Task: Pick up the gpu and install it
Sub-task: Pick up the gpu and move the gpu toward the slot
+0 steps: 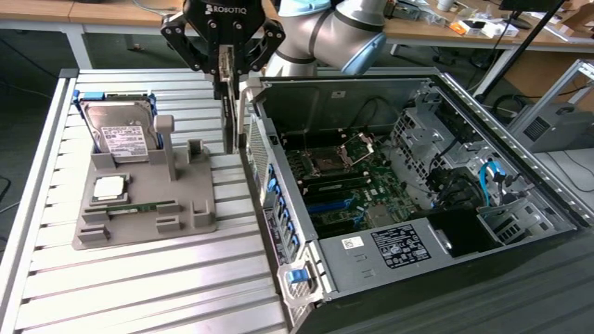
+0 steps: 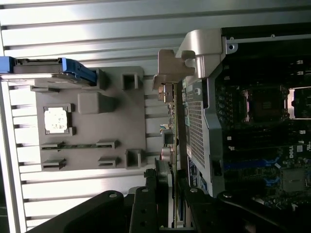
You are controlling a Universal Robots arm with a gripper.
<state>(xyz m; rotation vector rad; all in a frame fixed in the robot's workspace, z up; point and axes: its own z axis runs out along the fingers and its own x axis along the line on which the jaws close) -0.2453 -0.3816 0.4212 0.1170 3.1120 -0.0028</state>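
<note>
Your gripper (image 1: 225, 66) has its jaws closed on the upper end of the gpu (image 1: 228, 118), which hangs upright and edge-on (a thin dark board). The gpu is outside the open computer case (image 1: 519, 181), just beside the case wall on the exterior view's left. It sits between that wall and the gray holder (image 1: 139, 229) on the slatted table (image 1: 139, 292). Its lower end is close to the holder's far posts; you cannot tell whether they touch. In the wrist view its silver bracket (image 2: 170, 68) sits at the end away from the fingers. On the holder, the hard drive (image 1: 119, 136) stands on edge at the far end. The processor chip (image 1: 110, 186) lies flat nearer, and the green memory stick (image 1: 139, 207) nearer again. The motherboard (image 1: 343, 188) lies inside the case.
</note>
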